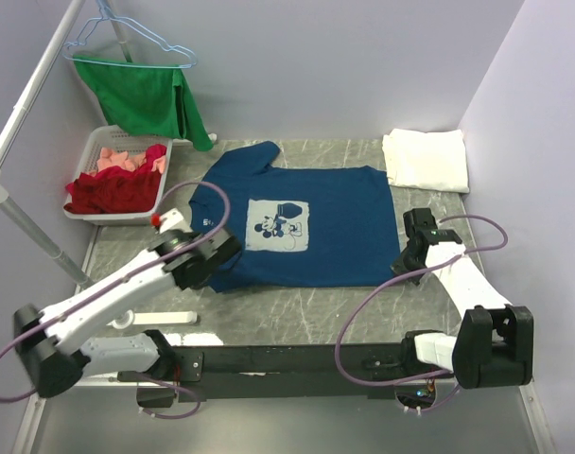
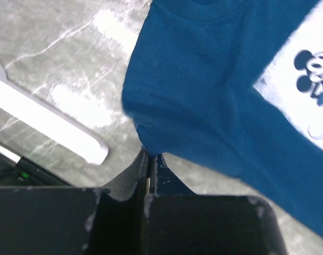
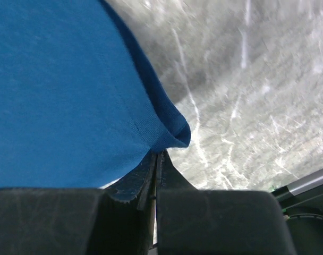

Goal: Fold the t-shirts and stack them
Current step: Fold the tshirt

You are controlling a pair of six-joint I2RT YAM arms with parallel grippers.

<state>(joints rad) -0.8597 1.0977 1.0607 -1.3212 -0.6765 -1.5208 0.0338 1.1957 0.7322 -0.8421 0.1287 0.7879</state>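
Observation:
A navy blue t-shirt [image 1: 306, 227] with a white cartoon-mouse print lies spread flat on the grey marbled table, collar to the left. My left gripper [image 1: 233, 257] is shut on its near left edge; the left wrist view shows the fingertips [image 2: 150, 155] pinching a fold of navy fabric [image 2: 204, 95]. My right gripper [image 1: 401, 266] is shut on the near right hem corner, and the right wrist view shows that gripper [image 3: 160, 151] clamped under the rolled hem [image 3: 172, 130]. A plain white t-shirt [image 1: 425, 159] sits folded at the back right corner.
A white basket [image 1: 91, 156] with red and pink clothes stands at the back left. A green cloth [image 1: 150, 95] hangs on a blue hanger above it. A slanted white pole [image 1: 23, 123] crosses the left side. A white bar [image 1: 165, 319] lies near the left arm.

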